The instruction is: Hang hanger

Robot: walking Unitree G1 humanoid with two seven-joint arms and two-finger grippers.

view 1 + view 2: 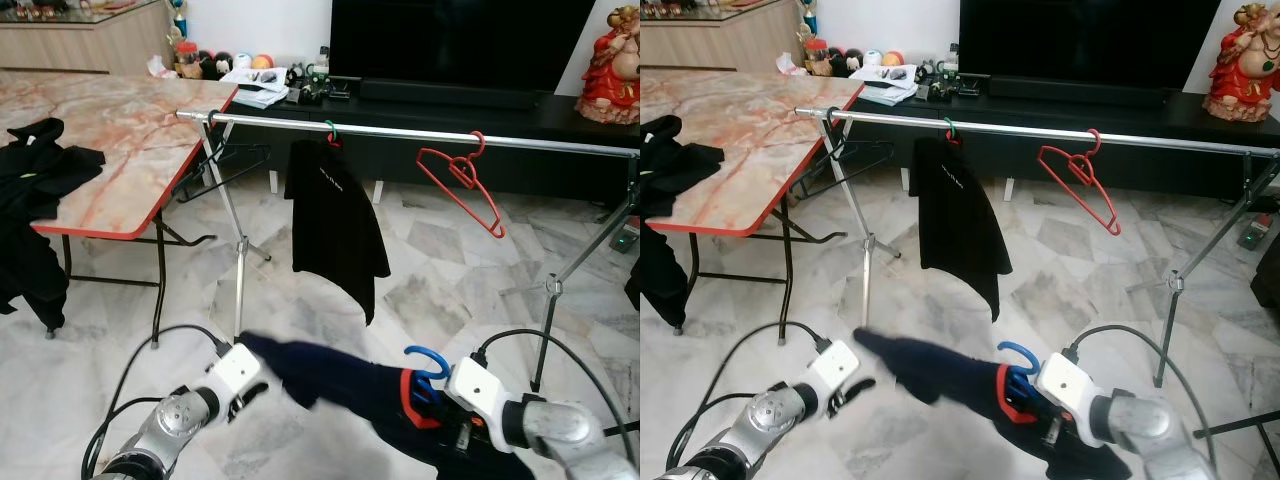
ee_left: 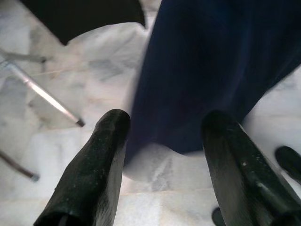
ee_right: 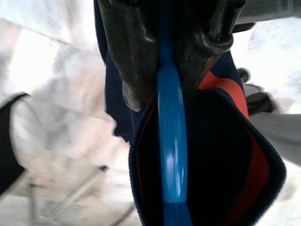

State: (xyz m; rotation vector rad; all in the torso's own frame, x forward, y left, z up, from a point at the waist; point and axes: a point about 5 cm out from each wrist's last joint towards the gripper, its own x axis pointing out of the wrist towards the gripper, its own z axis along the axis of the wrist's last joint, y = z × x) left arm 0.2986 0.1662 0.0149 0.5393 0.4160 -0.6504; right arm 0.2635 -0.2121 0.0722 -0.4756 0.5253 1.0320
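1. The right hand (image 3: 162, 70) is clamped on the blue hanger (image 1: 428, 368) just below its hook. This leaves the hook free above the fingers to go over a rail.
2. A navy shirt with a red collar (image 1: 350, 395) is on that hanger. It drapes from the right hand across toward the left hand, and its edge looks blurred.
3. The left hand (image 2: 164, 155) is spread open and holds nothing. The navy cloth lies just beyond its fingertips (image 2: 113, 127), so it seems placed to steady or spread the garment.
4. The clothes rail (image 1: 420, 131) stands ahead of and above both hands, well apart from them. The hanger is not yet hung.
5. On the rail are a black shirt (image 1: 335, 225) and an empty red hanger (image 1: 462, 185). The gap between them looks a likely spot.
6. The desk (image 1: 110, 130) stands beyond the left hand and carries dark clothing (image 1: 35, 165).
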